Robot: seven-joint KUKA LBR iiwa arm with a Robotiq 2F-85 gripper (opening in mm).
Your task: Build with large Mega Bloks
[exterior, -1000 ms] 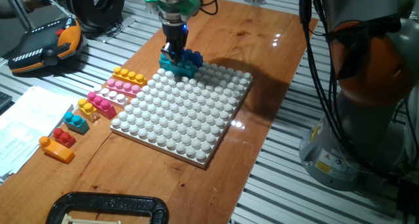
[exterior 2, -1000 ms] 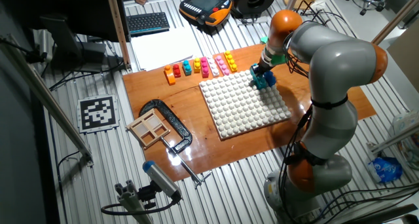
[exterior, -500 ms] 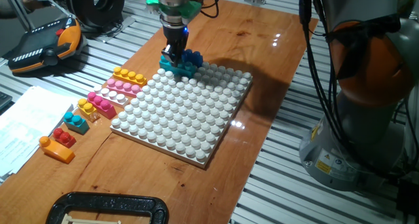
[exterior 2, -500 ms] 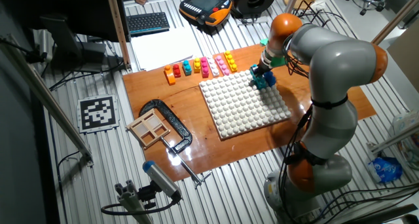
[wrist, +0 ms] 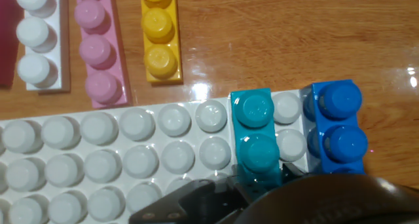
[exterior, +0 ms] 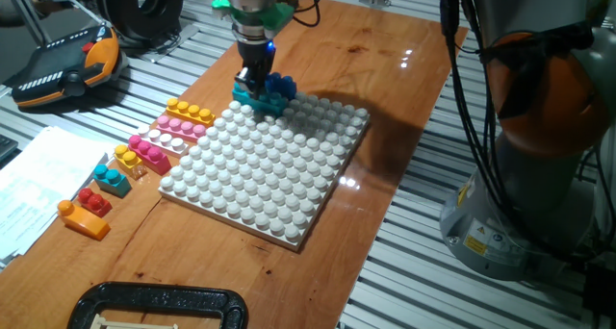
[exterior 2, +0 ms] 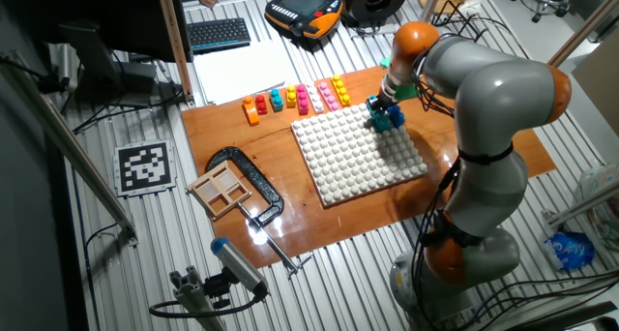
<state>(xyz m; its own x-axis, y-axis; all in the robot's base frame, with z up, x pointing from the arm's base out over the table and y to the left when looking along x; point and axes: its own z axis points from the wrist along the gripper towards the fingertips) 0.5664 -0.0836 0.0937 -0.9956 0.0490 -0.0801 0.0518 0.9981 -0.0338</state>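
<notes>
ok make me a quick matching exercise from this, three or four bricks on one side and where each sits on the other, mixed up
Things:
1. teal brick
2. blue brick
3. yellow brick
4. orange brick

Places:
a. on the wooden table, next to the pink brick
b. at the very corner of the white baseplate
c. at the far end of the loose row from the baseplate's built corner
d. on the baseplate, one stud column in from the corner, right under the end effector

Pairs: 1-d, 2-b, 3-a, 4-c
</notes>
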